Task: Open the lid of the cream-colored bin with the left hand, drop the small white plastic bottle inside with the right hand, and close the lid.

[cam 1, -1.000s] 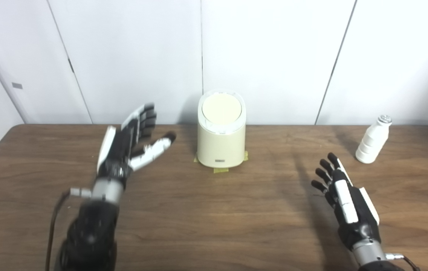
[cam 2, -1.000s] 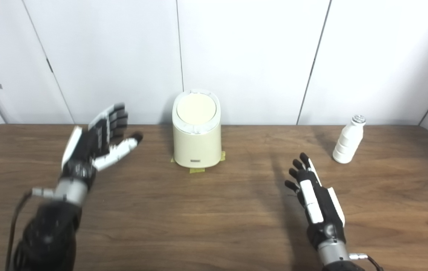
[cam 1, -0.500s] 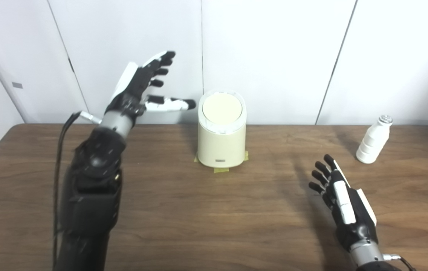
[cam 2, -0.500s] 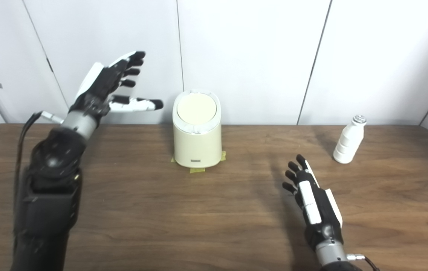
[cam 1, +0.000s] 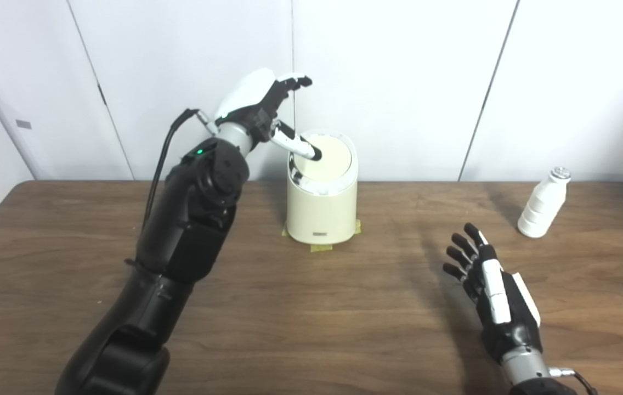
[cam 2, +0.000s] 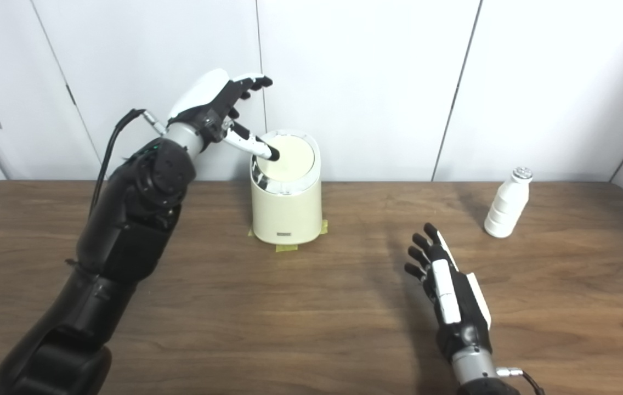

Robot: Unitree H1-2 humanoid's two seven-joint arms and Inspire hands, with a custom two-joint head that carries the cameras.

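Looking down from the head cameras, I've got my left hand [cam 1: 259, 107] raised over the cream-colored bin [cam 1: 321, 206] at the back of the table [cam 1: 311, 307], fingers spread and holding nothing, with the thumb [cam 1: 298, 146] angled down onto the left part of the round lid [cam 1: 329, 159]. Whether that thumb tip is actually pressing the lid or only hovering on it, I can't tell from here. The lid still looks shut, its shiny left rim mirroring the hand, and the inside of the bin is hidden. Yellow tape [cam 1: 321, 248] peeks out under the bin's base. My right hand [cam 1: 495, 296] sits low over the table near the front right, fingers apart, empty; its wrist is cut off by the bottom edge. Well apart from it, the small white plastic bottle [cam 1: 542, 211] stands upright at the far right, near the wall.
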